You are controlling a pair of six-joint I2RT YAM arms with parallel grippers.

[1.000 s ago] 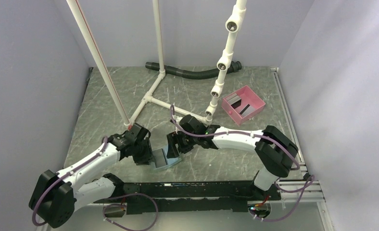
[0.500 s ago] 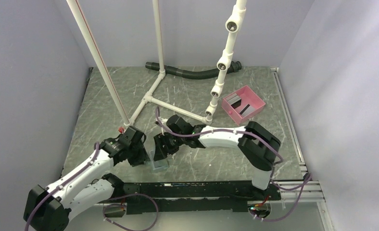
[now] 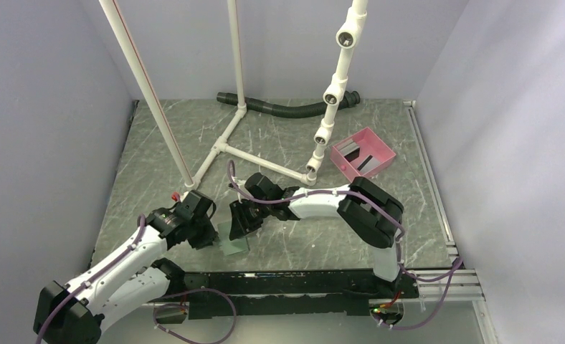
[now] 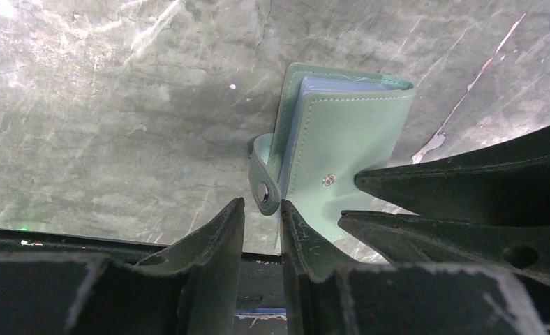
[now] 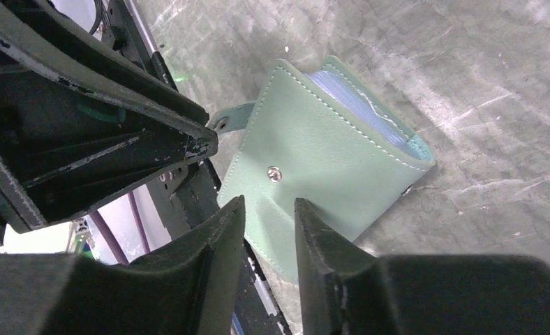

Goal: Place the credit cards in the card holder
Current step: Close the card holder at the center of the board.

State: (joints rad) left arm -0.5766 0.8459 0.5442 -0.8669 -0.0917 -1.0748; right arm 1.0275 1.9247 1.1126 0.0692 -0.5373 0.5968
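Note:
The sage-green card holder (image 3: 231, 242) lies folded shut on the table near the front edge, its snap cover up (image 5: 321, 139) and its strap tab sticking out to the side (image 4: 264, 183). My left gripper (image 4: 262, 203) stands just short of that tab, jaws a narrow gap apart with nothing between them. My right gripper (image 5: 270, 201) hovers over the cover's near edge, jaws also slightly apart and empty. In the top view the two grippers (image 3: 211, 240) (image 3: 240, 222) flank the holder. Grey and black credit cards (image 3: 351, 150) lie in the pink tray.
The pink tray (image 3: 387, 154) sits at the back right. A white pipe frame (image 3: 229, 136) stands across the middle and back of the table. A black corrugated hose (image 3: 287, 109) runs along the far edge. The black base rail (image 3: 287, 283) borders the front edge next to the holder.
The holder has gone from open, with its pale blue inside showing, to folded shut. Both arms have shifted left with it, and both pairs of jaws have narrowed.

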